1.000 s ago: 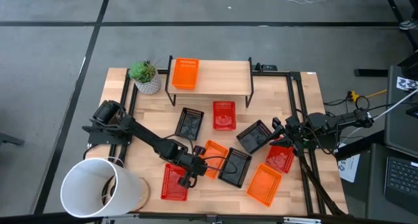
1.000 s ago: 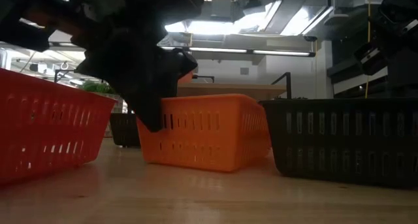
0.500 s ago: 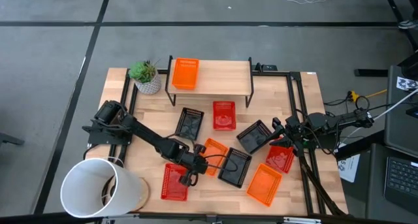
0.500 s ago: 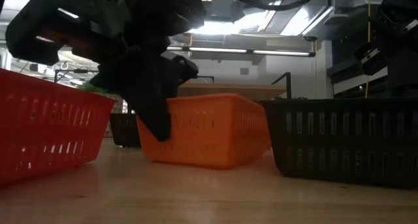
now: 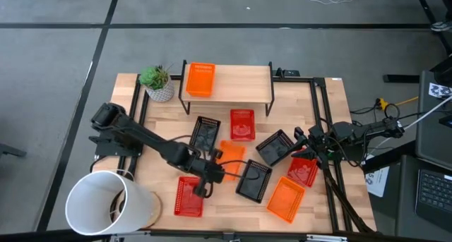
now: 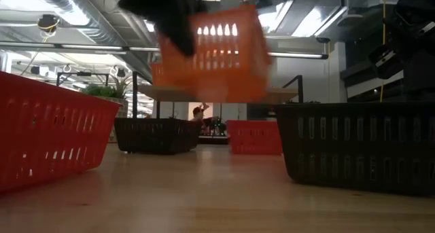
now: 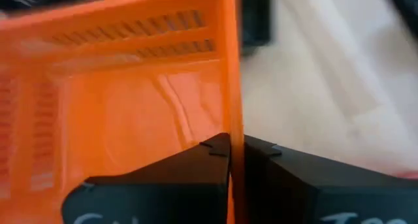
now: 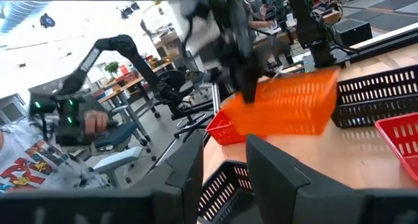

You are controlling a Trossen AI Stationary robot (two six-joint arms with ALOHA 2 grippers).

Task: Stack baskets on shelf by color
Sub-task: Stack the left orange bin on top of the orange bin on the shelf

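**Q:** One basket is off the table; which one, and who has it?

**A:** An orange basket (image 5: 229, 157), near the table's middle. The left gripper (image 5: 214, 166) has its fingers (image 7: 157, 185) clamped on one side wall. From table height the basket (image 6: 214, 53) hangs in the air, clear of the wood.

**Q:** Where do the other baskets sit?

**A:** A second orange basket (image 5: 200, 80) lies on the shelf (image 5: 240, 85), at its left end. A third orange basket (image 5: 285, 200) lies near the table's front edge, right of centre. A red basket (image 5: 242, 124) sits just in front of the shelf, with a black basket (image 5: 205, 132) to its left. Another red basket (image 5: 187, 197) lies just in front of the left gripper. A black basket (image 5: 254, 180) sits right of the lifted one.

**Q:** And the other arm?

**A:** The right gripper (image 5: 302, 144) waits at the table's right side, fingers apart and holding nothing, beside a black basket (image 5: 277, 147) and a red basket (image 5: 302, 170).
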